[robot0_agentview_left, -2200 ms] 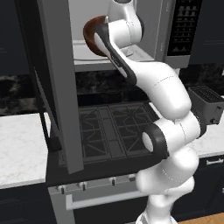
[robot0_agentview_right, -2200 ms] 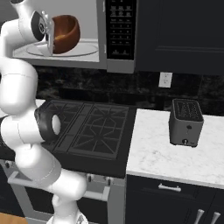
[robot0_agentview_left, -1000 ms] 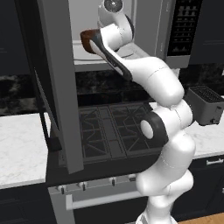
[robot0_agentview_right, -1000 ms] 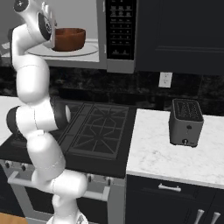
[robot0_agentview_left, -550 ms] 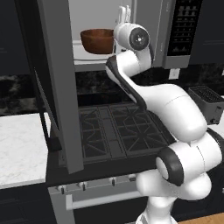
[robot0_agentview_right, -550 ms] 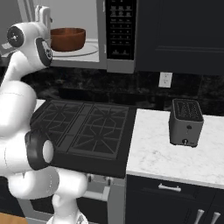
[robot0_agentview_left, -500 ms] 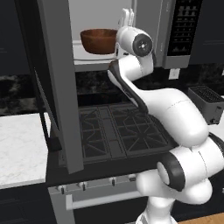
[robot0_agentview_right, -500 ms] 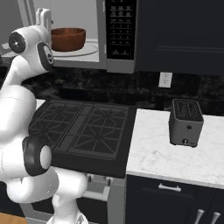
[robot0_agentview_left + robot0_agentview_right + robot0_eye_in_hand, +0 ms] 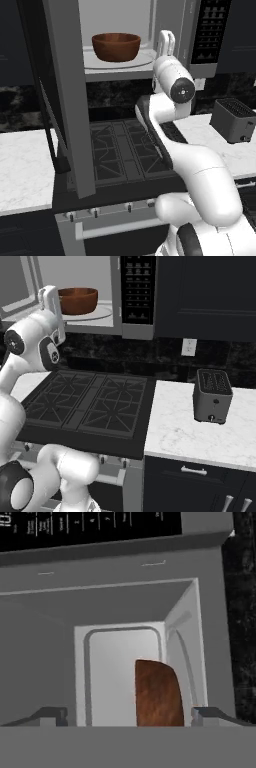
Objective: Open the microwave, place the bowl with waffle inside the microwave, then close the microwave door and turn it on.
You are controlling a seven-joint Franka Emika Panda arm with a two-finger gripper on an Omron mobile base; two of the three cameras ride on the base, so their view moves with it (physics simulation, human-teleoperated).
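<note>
microwave (image 9: 172,30) panel (image 9: 211,27): rows of small pale marks on the black button panel at the right edge; too small to read
panel, right base view (image 9: 136,286): the same rows of marks, blurred; no word or number can be made out
panel, hand view (image 9: 75,527): white print, rolled sideways and cut off; unreadable
toaster (image 9: 212,394): no label legible
elsewhere: no readable text, brand or sign

The white arm rises from the lower right of the left base view, bending up toward centre. Its gripper (image 9: 127,713) points forward, jaws spread wide, holding nothing.
</note>
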